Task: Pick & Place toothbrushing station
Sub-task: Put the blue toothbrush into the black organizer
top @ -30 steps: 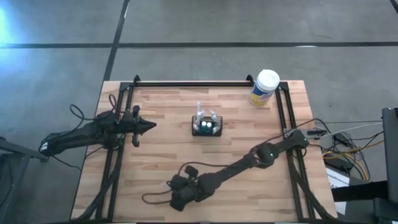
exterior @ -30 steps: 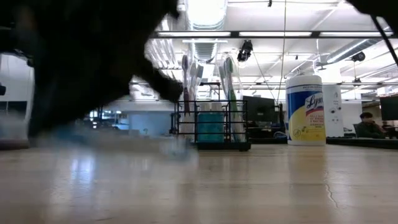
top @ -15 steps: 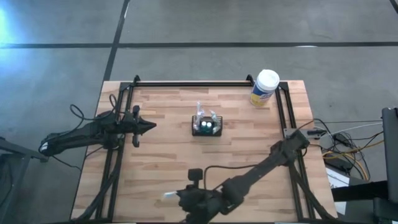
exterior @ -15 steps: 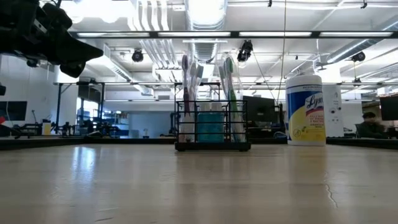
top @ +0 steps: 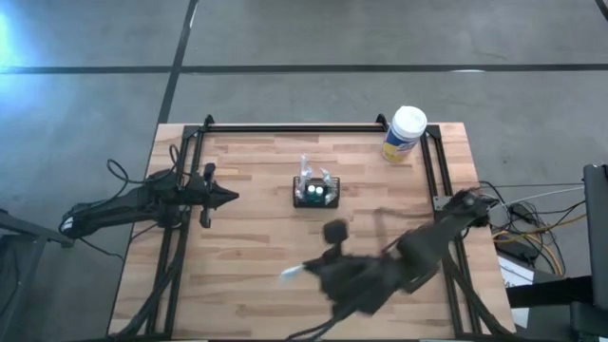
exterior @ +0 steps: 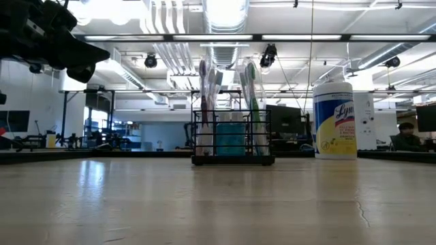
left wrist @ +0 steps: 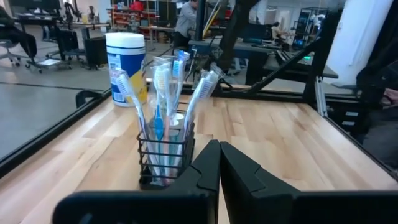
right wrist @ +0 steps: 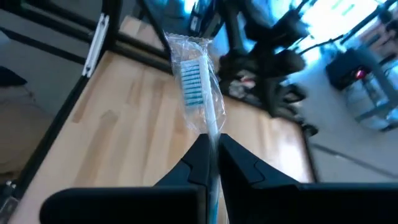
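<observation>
Toothbrushing station: one, plus one canister.

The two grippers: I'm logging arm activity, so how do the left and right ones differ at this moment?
The right gripper is shut on a wrapped toothbrush; the left gripper is shut on nothing. The right one hangs over the table's near part; the left sits at the left edge, pointing at the toothbrushing station. Both have their jaws closed.

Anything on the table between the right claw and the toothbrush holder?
In the high view, only bare wood lies between the right claw, shut on a wrapped toothbrush, and the toothbrushing station. The canister stands off at the far corner.
</observation>
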Robot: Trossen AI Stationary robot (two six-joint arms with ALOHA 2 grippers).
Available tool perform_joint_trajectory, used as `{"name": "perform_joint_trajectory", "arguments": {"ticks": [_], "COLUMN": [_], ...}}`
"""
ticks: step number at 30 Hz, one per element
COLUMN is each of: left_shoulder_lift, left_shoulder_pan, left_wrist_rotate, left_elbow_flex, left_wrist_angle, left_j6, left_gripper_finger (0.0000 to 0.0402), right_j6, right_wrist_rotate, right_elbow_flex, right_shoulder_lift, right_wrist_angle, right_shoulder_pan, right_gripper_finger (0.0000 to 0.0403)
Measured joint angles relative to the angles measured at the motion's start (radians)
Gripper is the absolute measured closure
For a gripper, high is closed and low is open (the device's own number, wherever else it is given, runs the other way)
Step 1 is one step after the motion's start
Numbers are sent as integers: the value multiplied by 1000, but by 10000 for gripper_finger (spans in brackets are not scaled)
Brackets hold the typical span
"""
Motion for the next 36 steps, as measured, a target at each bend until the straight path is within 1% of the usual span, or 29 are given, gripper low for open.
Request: {"name": "perform_joint_trajectory", "arguments": {"ticks": [3,5,9,12,18,22,23,27,32,36], "left_shoulder_lift": [0,0,0,0,0,0,0,0,0,0], "left_shoulder_pan": [0,0,0,0,0,0,0,0,0,0], "left_wrist_rotate": [0,0,0,0,0,3,3,3,3,3], "left_elbow_flex": [0,0,0,0,0,0,0,0,0,1], "left_wrist_angle": [1,2,6,10,18,18,19,35,52,53], "left_j6": [16,26,34,34,25,7,2,-36,-56,-60], "left_gripper_finger": [392,394,394,390,392,395,395,393,389,392], "right_j6": [-66,-105,-167,-221,-294,-321,-321,-301,-248,-197], "right_wrist_rotate": [-5,-15,-70,-138,-320,-489,-517,-532,-528,-511], "right_elbow_flex": [-28,-71,-214,-391,-812,-1038,-1086,-1269,-1465,-1599], "right_shoulder_lift": [-94,-156,-308,-463,-792,-983,-1028,-1218,-1443,-1608], "right_wrist_angle": [-20,-20,8,121,455,590,613,731,859,908], "right_shoulder_pan": [0,-1,-2,-4,-44,-82,-90,-110,-127,-141], "right_gripper_finger": [390,390,390,390,390,390,390,390,390,390]}}
